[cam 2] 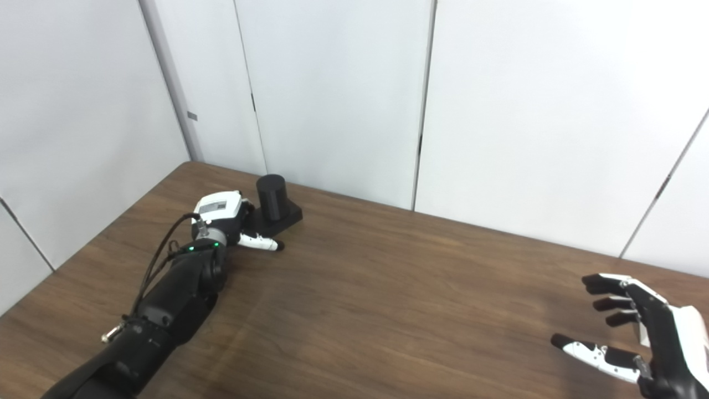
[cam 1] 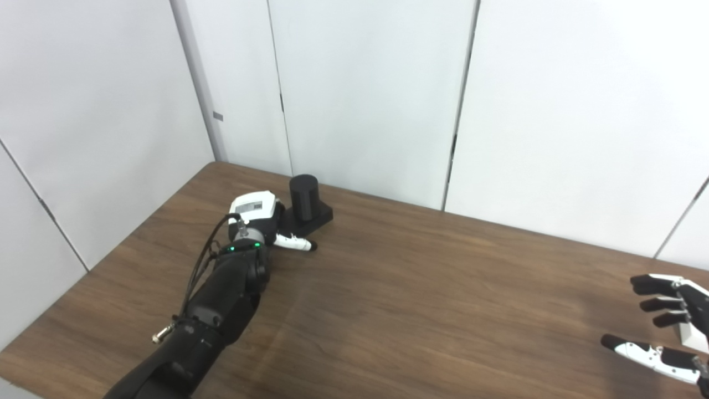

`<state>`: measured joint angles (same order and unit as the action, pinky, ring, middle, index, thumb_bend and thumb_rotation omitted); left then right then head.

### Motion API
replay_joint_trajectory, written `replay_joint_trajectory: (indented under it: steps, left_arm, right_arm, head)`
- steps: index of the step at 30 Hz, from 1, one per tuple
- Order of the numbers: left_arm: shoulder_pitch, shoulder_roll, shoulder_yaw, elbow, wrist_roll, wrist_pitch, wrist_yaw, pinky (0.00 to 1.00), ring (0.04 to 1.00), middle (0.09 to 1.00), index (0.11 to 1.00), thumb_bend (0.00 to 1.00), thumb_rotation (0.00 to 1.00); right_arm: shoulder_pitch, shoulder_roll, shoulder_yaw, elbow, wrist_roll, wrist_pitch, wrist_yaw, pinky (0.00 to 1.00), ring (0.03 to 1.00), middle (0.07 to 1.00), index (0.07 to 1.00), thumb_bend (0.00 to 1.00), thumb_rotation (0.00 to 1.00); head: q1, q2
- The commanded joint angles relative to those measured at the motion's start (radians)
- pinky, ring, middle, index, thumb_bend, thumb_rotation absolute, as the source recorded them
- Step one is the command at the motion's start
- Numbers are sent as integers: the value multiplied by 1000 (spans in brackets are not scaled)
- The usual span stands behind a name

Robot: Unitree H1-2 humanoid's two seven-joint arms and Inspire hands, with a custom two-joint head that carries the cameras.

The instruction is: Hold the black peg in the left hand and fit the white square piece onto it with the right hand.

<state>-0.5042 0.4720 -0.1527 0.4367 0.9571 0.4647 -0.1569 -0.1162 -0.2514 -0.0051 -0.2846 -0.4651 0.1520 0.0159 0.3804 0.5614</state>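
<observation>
The black peg is a short upright cylinder on a flat black square base, at the far left of the wooden table. My left hand lies on the table against the base's left side. Its thumb is stretched out along the front of the base, and its fingers are hidden behind the wrist. My right hand hovers over the table's near right corner, open and empty, fingers spread. The white square piece can be partly made out behind my right hand in both views.
White wall panels stand close behind the table's far edge, just behind the peg. A black cable loops along my left forearm.
</observation>
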Motion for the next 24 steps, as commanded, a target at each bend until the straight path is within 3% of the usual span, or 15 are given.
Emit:
replay_joint_trajectory:
  steps: [1, 11, 14, 17, 20, 24]
  left_arm:
    - [-50, 27, -15, 11, -1, 3, 26, 890, 1000, 993, 798, 1000, 538]
    - [-62, 44, -40, 74, -44, 0, 61, 869, 1000, 975, 780, 1000, 536]
    - [-60, 51, -46, 82, -61, -18, 85, 829, 989, 960, 740, 917, 475]
    - [-56, 61, -52, 81, -87, -43, 104, 779, 955, 916, 636, 805, 323]
    - [-53, 77, -67, 64, -107, -59, 78, 716, 854, 791, 501, 552, 102]
    - [-59, 88, -91, 44, -121, -42, 35, 688, 800, 730, 488, 523, 72]
  right_arm:
    - [-23, -9, -5, -45, -2, -12, -2, 499, 598, 659, 642, 667, 0]
    - [-24, -9, -7, -43, 7, -21, -5, 504, 595, 654, 636, 672, 0]
    - [-23, -12, -4, -48, 3, -19, -1, 499, 596, 657, 633, 668, 0]
    - [-23, -13, -3, -52, 4, -21, 1, 487, 592, 660, 625, 665, 0]
    - [-23, -12, -4, -54, 11, -20, 3, 479, 593, 670, 615, 651, 0]
    - [-25, -11, -3, -52, 10, -24, 2, 489, 598, 677, 608, 648, 0]
  head:
    - [0, 1]
    - [-5, 3]
    - [-5, 7]
    - [-4, 10]
    - [-5, 13]
    - [-8, 15]
